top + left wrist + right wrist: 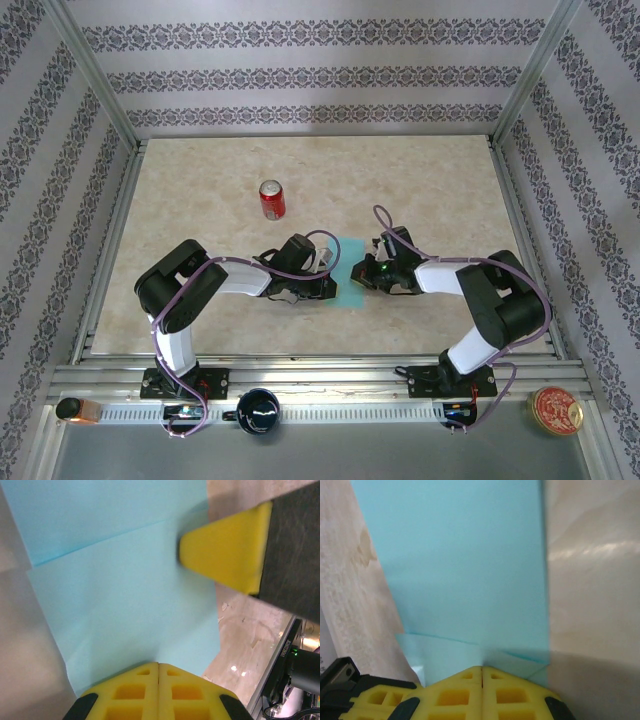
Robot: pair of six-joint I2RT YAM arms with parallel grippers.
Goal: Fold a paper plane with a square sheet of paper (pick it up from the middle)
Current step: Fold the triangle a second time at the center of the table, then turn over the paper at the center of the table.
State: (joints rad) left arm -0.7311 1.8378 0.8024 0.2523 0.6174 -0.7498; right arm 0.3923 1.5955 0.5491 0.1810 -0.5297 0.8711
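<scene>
Left fingers [145,680] and right fingers [470,681], yellow foam, pressed together over creased turquoise paper [125,605].

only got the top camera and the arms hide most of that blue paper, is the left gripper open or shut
Observer: Shut. On the left wrist camera the left gripper has its jaws closed together at the near edge of the thin turquoise-blue square sheet of paper. I cannot tell whether it is pinching the sheet.
Operator: and the right one
Observer: The right gripper is shut too. On the right wrist camera its jaws meet, and an overlapping paper edge crosses the sheet just ahead of them.
</scene>
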